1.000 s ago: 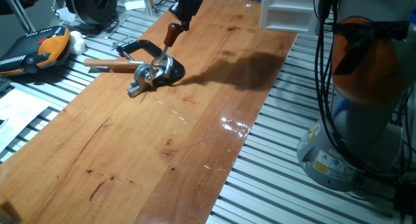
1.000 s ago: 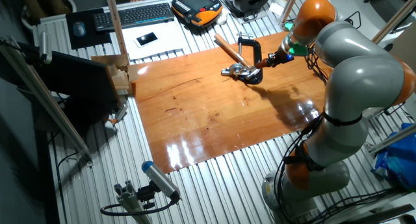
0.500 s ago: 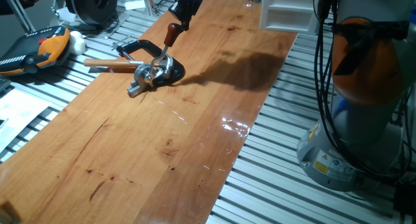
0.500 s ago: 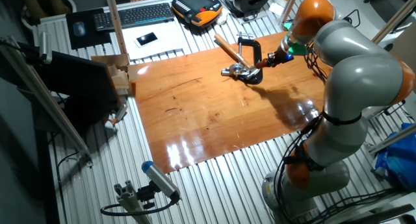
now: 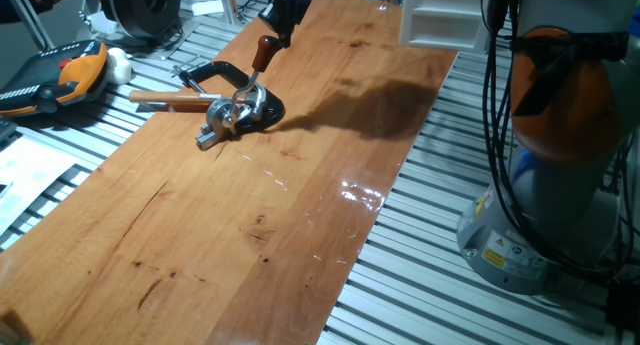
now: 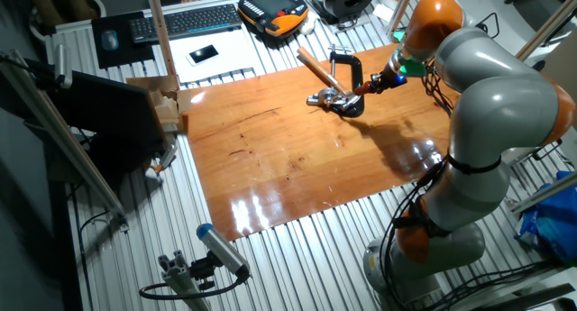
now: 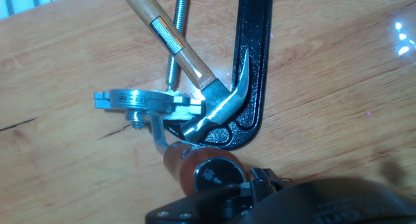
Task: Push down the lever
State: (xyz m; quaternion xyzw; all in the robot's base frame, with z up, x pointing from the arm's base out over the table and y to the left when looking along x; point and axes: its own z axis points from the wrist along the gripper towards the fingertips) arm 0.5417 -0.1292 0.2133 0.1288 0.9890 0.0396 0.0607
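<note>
Pincer [image 5: 277,30] against upright lever [image 5: 258,67] knob, its jaws shut on nothing

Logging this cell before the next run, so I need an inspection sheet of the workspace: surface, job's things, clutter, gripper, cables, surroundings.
Surface: wooden board on slatted metal table; glare patches.
Job's things: lever raised, reddish-brown knob up, on chrome-and-black base.
Clutter: hammer lying across the base; black C-clamp beside it.
Gripper: gripper at the knob from above; jaws fully closed, holding nothing.
Cables: black bundle down the robot base.
Surroundings: keyboard, phone, orange pendant, white box.
</note>
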